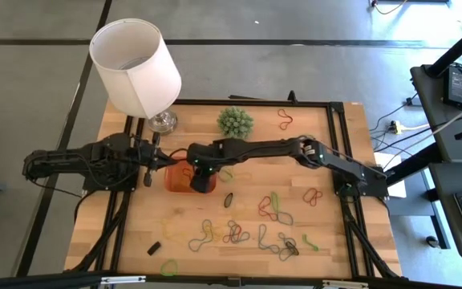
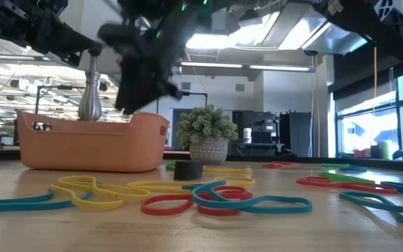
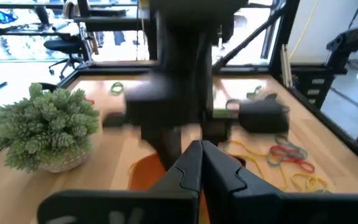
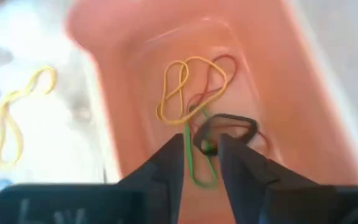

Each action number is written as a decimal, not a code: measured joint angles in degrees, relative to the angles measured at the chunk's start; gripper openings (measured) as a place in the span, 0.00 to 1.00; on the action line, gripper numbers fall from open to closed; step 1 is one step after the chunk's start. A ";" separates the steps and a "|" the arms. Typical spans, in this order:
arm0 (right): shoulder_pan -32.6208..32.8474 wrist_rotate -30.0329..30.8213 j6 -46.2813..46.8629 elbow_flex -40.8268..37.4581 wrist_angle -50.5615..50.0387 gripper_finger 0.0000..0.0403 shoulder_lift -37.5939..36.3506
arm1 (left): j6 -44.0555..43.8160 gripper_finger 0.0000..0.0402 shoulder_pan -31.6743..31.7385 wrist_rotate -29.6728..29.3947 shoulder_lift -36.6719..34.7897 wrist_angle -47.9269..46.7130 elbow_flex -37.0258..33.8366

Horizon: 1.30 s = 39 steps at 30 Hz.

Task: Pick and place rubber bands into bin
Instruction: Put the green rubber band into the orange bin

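Right wrist view shows the right gripper (image 4: 202, 163), fingers apart, above the orange bin (image 4: 303, 93) toward the table's left side, several rubber bands (image 4: 191, 87) lying inside it.

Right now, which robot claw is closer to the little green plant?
The right claw, but only slightly. It hangs over the orange bin, just below the plant. The left claw waits farther left, beside the bin.

Right pincer (image 4: 201, 155) parted, left pincer (image 3: 202, 163) closed
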 joint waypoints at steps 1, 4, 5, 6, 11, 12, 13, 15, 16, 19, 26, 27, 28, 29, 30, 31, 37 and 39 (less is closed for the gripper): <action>0.16 0.37 -1.45 0.02 -0.46 0.22 -0.96 | 0.48 0.00 -0.01 0.01 0.20 0.19 0.01; 0.81 2.62 -4.49 -0.03 -3.31 0.12 -3.69 | -0.19 0.00 -0.04 -0.02 0.58 -0.22 0.33; 1.24 3.54 -5.55 -0.27 -3.44 0.08 -4.66 | -0.33 0.00 -0.19 0.08 1.23 -0.45 0.79; 1.68 4.62 -6.61 -0.68 -3.33 0.04 -5.86 | -0.32 0.00 -0.51 0.29 1.87 -1.27 1.29; 2.57 6.39 -8.71 -9.89 -2.79 0.03 -13.67 | -1.20 0.00 -4.55 -1.27 6.91 -4.19 4.59; 2.69 6.58 -8.36 -13.61 -1.78 0.03 -15.57 | -1.86 0.00 -5.65 -2.57 8.41 -4.33 5.23; 2.70 6.62 -7.74 -17.87 0.35 0.03 -17.82 | -2.36 0.00 -6.80 -4.12 9.99 -4.35 5.92; 3.00 6.85 -5.66 -27.87 6.93 0.01 -23.38 | -2.92 0.00 -9.18 -7.53 13.41 -4.34 7.43; 3.34 6.77 -4.53 -33.13 10.72 0.01 -26.55 | -3.34 0.00 -10.41 -9.04 15.19 -4.32 8.19; 4.66 6.57 -0.06 -48.69 22.43 0.02 -36.01 | -6.62 0.00 -14.31 -13.00 21.11 -4.43 11.05; 8.25 6.61 10.44 -75.76 33.24 0.01 -55.98 | -14.97 0.00 -25.10 -23.40 37.40 -9.67 22.41; 8.77 6.60 11.37 -78.54 33.15 0.01 -58.26 | -17.16 0.00 -26.42 -25.19 39.87 -11.91 24.70; 9.18 6.70 12.35 -81.03 32.86 0.01 -60.47 | -19.68 0.00 -27.67 -26.73 42.23 -14.26 26.93; 9.56 6.96 12.80 -83.37 32.90 0.01 -62.66 | -22.50 0.00 -28.76 -27.82 44.64 -16.91 29.32; 9.94 7.64 13.51 -85.53 33.26 0.01 -64.71 | -25.30 0.00 -29.89 -28.66 46.96 -19.50 31.78; 10.21 8.19 14.02 -87.61 33.27 0.02 -66.68 | -28.20 0.00 -30.87 -29.12 49.22 -21.61 34.13; 10.68 9.27 14.23 -97.57 34.65 0.03 -75.64 | -44.19 0.00 -36.54 -29.26 62.30 -35.21 47.41; 10.68 9.27 14.23 -99.99 34.60 0.03 -77.78 | -49.42 0.00 -37.98 -28.96 65.85 -38.69 50.58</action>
